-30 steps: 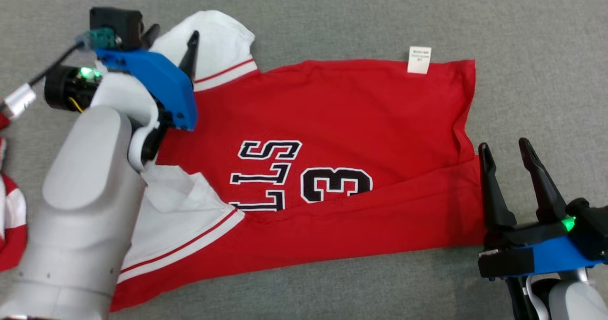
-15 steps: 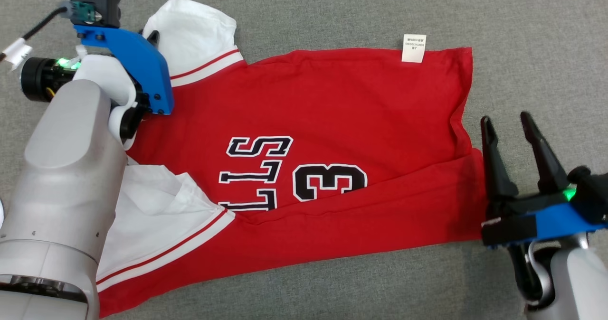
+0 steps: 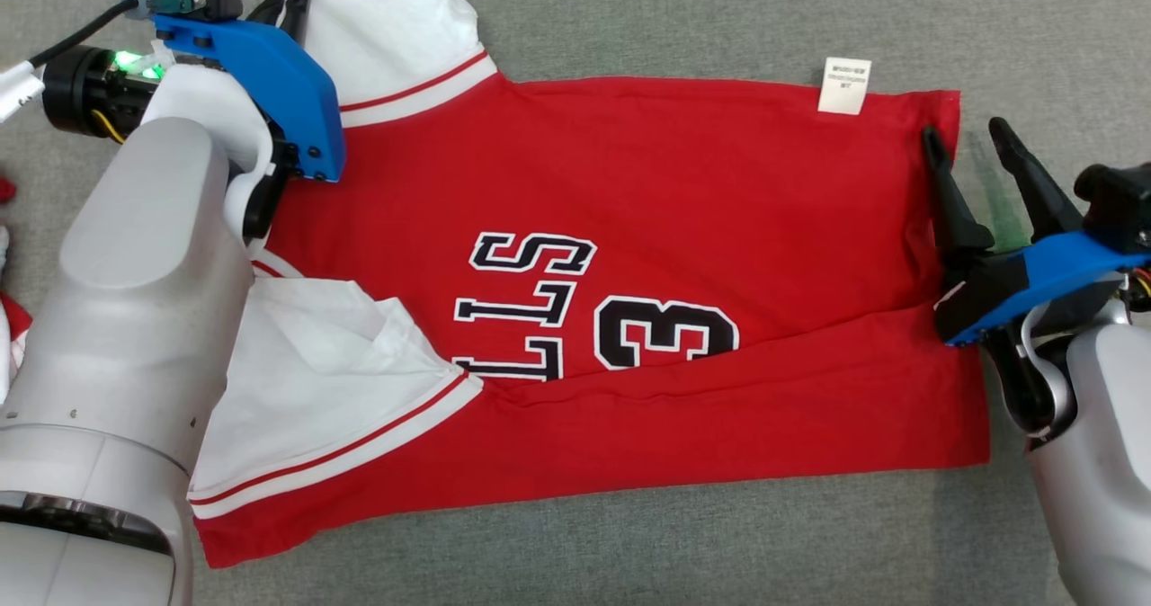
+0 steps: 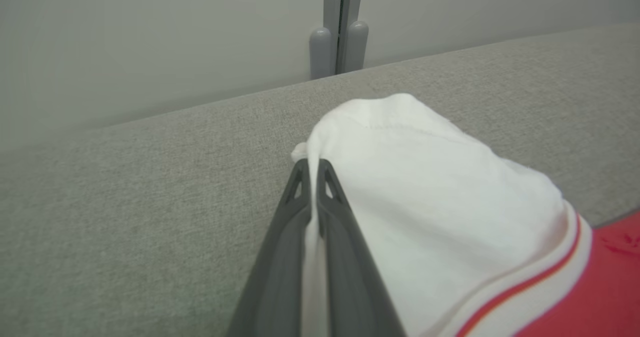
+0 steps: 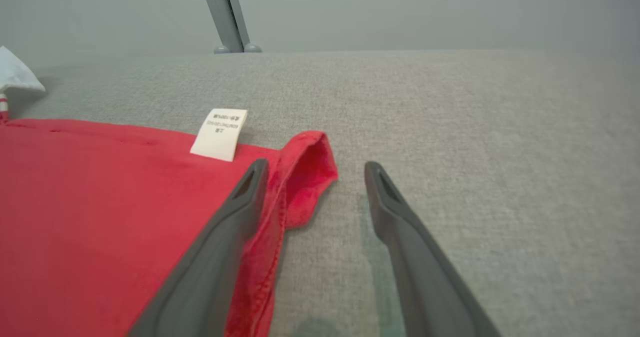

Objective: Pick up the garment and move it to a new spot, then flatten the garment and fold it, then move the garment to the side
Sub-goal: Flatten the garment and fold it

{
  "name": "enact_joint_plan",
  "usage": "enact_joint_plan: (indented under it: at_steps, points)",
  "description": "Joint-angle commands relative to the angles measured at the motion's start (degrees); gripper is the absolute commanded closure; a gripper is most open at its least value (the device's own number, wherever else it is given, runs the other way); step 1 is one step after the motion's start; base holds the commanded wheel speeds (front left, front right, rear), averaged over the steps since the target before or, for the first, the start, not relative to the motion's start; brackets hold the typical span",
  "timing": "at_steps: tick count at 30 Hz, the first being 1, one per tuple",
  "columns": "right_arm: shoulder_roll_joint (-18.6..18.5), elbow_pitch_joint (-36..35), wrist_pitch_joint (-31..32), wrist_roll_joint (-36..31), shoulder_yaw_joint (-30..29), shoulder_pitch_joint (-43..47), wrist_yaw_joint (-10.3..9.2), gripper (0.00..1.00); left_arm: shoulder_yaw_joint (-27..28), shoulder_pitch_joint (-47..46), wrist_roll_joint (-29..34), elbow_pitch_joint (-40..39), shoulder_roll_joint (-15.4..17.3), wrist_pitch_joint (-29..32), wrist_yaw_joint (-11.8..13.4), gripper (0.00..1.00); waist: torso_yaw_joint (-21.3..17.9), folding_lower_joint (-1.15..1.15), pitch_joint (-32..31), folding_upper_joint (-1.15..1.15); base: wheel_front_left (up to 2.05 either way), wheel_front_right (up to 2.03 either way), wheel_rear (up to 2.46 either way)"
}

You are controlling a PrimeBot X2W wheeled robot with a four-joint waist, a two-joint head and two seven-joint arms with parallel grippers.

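Left gripper (image 4: 312, 169): fingers were pressed together, with a pinch of white cloth caught between the tips.
Far sleeve (image 4: 430, 187): white, spread nearly flat just beside those fingers; its edge was the part held.
Near sleeve (image 3: 333, 390): white, lay turned in over the body, well clear of either gripper.
Garment (image 3: 683, 192): red jersey, spread on the grey surface (image 3: 719, 13) between the two grippers; its near long edge lay folded over the lower lettering.
Care label (image 5: 220, 134): at the far edge, just beyond the right-hand fingers.
Right gripper (image 5: 315, 168): fingers wide, holding nothing; one lay over red cloth, the other over bare surface, with the hem corner (image 5: 312, 152) between the tips.
Done (judged): garment placed, mostly flat, one lengthwise fold made.
Left (judged): right grip on the corner, far-edge fold, further folds, move aside.
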Motion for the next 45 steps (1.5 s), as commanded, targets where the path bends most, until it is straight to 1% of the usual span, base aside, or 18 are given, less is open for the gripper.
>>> enact_joint_plan:
  at_steps: [1,2,3,4,5,7,10,14,17,20,22,26,29,32,38,42,45]
  points:
    - [-1.2,2.21,0.51,1.04,0.98,-2.25,0.02,0.0,-0.58,-1.25,-0.54,-0.02,-0.16,-1.24,-0.04,1.0,0.58,0.0,0.24,-0.01,0.0,0.0,0.0]
    - [-1.56,3.59,0.84,1.52,1.67,-3.27,0.02,0.0,-0.95,-1.22,-0.84,0.01,-0.22,-1.76,-0.04,1.0,0.72,0.0,0.27,-0.01,0.0,0.0,0.0]
    - [-1.94,4.71,0.96,1.89,2.34,-4.17,0.02,0.25,-1.36,-1.12,-1.13,-0.12,-0.25,-2.44,-0.04,1.0,0.85,0.0,0.28,-0.01,0.0,0.0,0.0]
    - [-2.29,5.97,1.47,2.6,3.06,-4.91,0.02,0.6,-1.77,-0.96,-1.33,-0.19,-0.3,-2.99,-0.04,1.0,1.01,0.0,0.28,-0.01,0.0,0.0,0.0]
    - [-2.62,7.17,1.89,3.32,3.6,-5.56,0.02,1.0,-2.09,-0.81,-1.52,-0.31,-0.29,-3.72,-0.04,1.0,1.17,0.0,0.28,-0.01,0.0,0.0,0.0]
    - [-3.69,8.91,2.2,4.45,4.54,-6.91,0.02,1.0,-2.52,-0.53,-1.98,-0.59,-0.25,-5.48,-0.03,1.0,1.57,0.0,0.19,-0.01,0.0,0.0,0.0]
    - [-5.03,9.64,0.57,5.52,5.35,-8.2,0.02,1.0,-2.8,0.2,-2.38,-1.11,0.11,-9.08,-0.04,1.0,1.99,0.0,-0.31,-0.01,0.0,0.0,0.0]
    - [-6.12,7.92,-3.01,5.49,4.84,-7.98,0.02,1.0,-2.17,1.51,-2.68,-2.78,0.72,-14.58,0.34,1.0,2.41,0.0,-1.39,-0.01,0.0,0.0,0.0]
    - [-6.53,6.39,-4.33,5.44,4.84,-6.3,0.02,1.0,-1.56,3.86,-2.47,-5.65,1.15,-16.56,1.03,1.0,2.77,0.0,-2.14,-0.01,0.0,0.0,0.0]
    - [-6.91,4.46,-5.45,5.91,5.05,-4.31,0.02,1.0,-0.8,7.97,-1.82,-10.6,1.3,-17.21,2.05,1.0,3.18,0.0,-2.64,-0.01,0.0,0.0,0.0]
    - [-7.05,3.18,-5.83,6.13,4.85,-2.61,0.02,1.0,0.78,11.61,-0.93,-16.85,1.59,-17.26,3.53,1.0,3.61,0.0,-2.85,-0.01,0.0,0.0,0.0]
    - [-7.02,0.27,-6.41,7.25,4.74,1.48,0.02,1.0,4.59,22.4,1.6,-30.92,1.79,-17.24,6.21,1.0,4.15,0.0,-3.18,-0.01,0.0,0.0,0.0]
    - [-6.94,-1.65,-6.59,8.29,4.34,4.61,0.02,1.0,6.58,30.31,3.27,-38.66,0.97,-17.26,6.78,1.0,4.49,0.0,-3.64,-0.01,0.0,0.0,0.0]
    - [-6.68,-2.87,-6.36,9.2,3.71,7.91,0.02,1.0,8.43,36.99,4.36,-43.66,-0.04,-17.27,6.99,1.0,4.6,0.0,-4.29,-0.01,0.0,0.0,0.0]
    - [-5.27,-5.07,-6.61,10.8,1.31,14.0,0.02,1.0,12.62,46.83,5.92,-50.48,-1.8,-17.28,7.49,1.0,4.61,0.0,-5.95,-0.01,0.0,0.0,0.0]
    - [-4.17,-6.28,-5.99,10.97,0.88,17.83,0.02,1.0,14.14,52.25,5.87,-51.75,-2.55,-17.27,7.27,1.0,4.26,0.0,-7.25,-0.01,0.0,0.0,0.0]
    - [-2.99,-6.45,-5.75,11.0,0.59,20.21,0.02,1.0,14.2,55.02,5.06,-50.15,-2.8,-17.23,6.63,1.0,3.95,0.0,-8.11,-0.01,0.0,0.0,0.0]
